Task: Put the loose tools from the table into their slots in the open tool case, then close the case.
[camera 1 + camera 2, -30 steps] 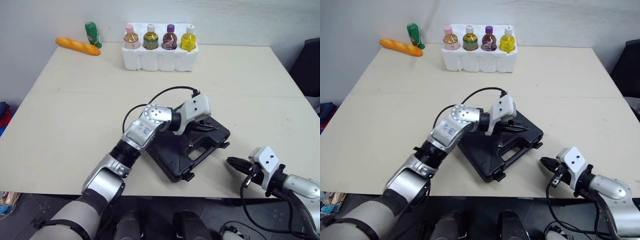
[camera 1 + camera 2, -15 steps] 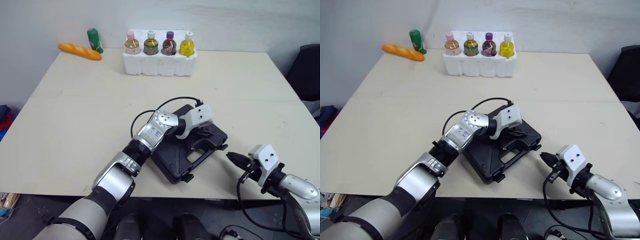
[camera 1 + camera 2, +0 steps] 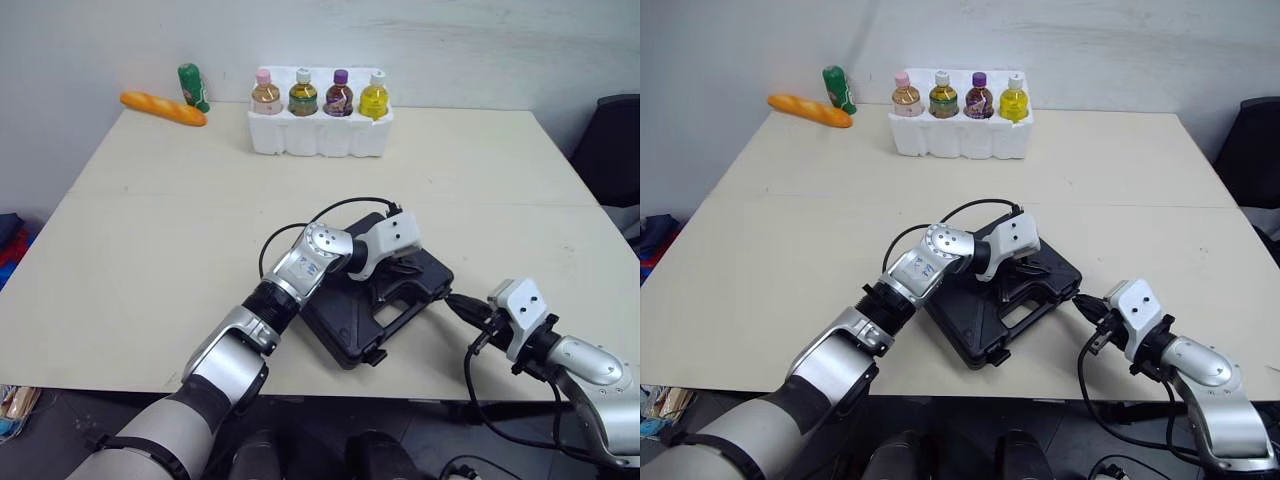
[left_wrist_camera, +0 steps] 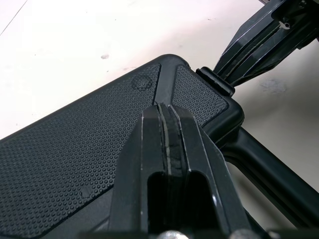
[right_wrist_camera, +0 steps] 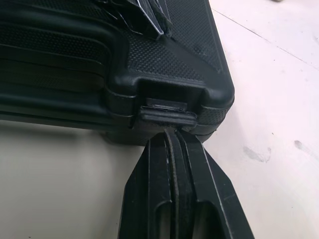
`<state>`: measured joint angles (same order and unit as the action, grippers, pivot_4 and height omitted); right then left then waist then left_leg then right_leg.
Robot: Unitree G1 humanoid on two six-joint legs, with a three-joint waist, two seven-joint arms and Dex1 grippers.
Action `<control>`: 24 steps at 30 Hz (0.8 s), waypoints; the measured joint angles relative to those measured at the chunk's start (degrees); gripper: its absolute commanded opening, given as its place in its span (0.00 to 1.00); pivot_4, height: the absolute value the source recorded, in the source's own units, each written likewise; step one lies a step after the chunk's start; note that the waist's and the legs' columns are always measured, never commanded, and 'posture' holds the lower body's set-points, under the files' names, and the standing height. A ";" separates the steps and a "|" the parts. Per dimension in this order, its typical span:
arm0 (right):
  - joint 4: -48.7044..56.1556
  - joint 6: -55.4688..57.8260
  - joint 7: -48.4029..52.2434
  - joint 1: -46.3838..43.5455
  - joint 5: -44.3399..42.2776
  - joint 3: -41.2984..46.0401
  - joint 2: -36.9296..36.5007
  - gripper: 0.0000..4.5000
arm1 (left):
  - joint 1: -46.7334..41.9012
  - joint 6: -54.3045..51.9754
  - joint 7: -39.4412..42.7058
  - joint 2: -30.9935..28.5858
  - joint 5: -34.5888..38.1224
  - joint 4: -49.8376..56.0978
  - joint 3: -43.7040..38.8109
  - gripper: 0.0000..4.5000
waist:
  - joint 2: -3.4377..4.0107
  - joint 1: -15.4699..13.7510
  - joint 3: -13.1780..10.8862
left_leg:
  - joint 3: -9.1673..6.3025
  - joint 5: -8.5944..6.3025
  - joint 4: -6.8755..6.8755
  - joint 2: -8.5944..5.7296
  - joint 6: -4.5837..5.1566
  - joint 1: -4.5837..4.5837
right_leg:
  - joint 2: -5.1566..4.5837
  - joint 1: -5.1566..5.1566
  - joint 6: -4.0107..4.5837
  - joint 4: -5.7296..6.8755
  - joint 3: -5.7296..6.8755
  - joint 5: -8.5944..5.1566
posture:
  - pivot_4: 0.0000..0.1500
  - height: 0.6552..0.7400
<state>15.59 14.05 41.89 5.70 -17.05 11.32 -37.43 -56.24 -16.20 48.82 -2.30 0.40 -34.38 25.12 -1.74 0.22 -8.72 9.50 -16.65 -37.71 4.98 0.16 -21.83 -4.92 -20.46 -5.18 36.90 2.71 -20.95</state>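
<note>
Case (image 3: 345,318) lies shut near the surface's front edge. Both jaws closed, empty: left gripper (image 4: 167,112) should press it down while right gripper (image 5: 172,137) snaps the latch (image 5: 167,115).

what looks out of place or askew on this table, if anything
Only the black plastic tool case: it lies shut but skewed to the beige table's front edge, one corner near it. The four bottles stand upright in their white foam tray; nothing spilled.
</note>
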 measured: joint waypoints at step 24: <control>-3.01 -0.90 3.35 -4.91 2.35 -4.13 -1.28 0.01 | 0.41 1.98 -0.50 -0.77 -2.09 -0.01 0.10 0.00 | -0.08 1.42 0.04 | 0.07 0.03 0.61 -0.18 0.08 0.53 | -0.39 0.35 0.05 -0.32 0.09 -0.02 | 1.00 1.00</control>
<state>12.59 13.15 45.25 0.78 -14.70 7.19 -38.71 -55.83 -14.22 48.32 -3.07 -1.68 -34.39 25.21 -1.82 1.64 -8.68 9.56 -16.62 -37.10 4.80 0.24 -21.30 -5.31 -20.11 -5.13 36.58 2.80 -20.97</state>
